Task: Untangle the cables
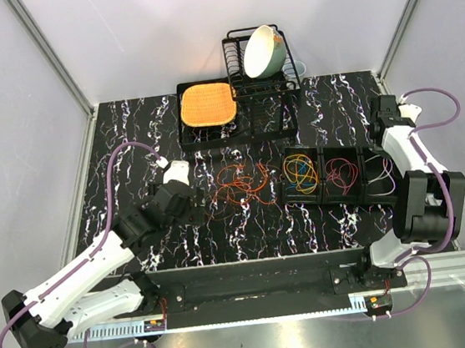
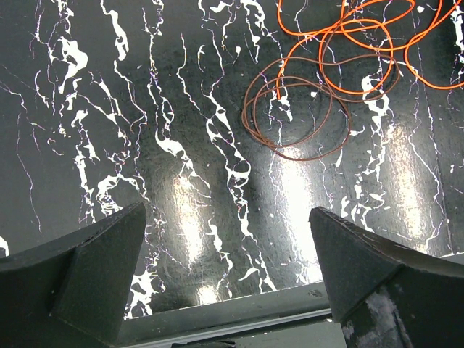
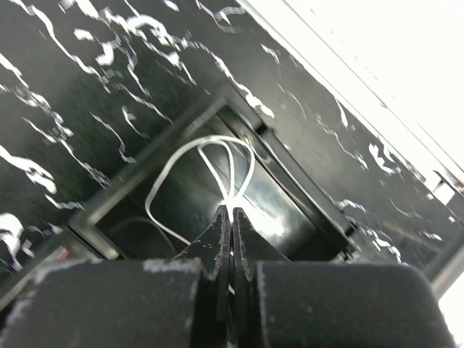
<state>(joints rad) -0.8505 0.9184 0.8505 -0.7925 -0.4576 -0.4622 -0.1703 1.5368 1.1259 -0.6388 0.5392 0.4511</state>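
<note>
Pinching a white cable (image 3: 190,148) between closed fingers, the right hand (image 3: 230,214) hangs over the rightmost compartment of the black tray (image 3: 156,156), and the cable loops down into it. The left hand (image 2: 226,217) is spread wide above the table (image 2: 181,145), holding nothing. Just to its far right lie the brown cable (image 2: 245,109), coiled, and the orange cable (image 2: 341,29), overlapping in a loose tangle.
</note>
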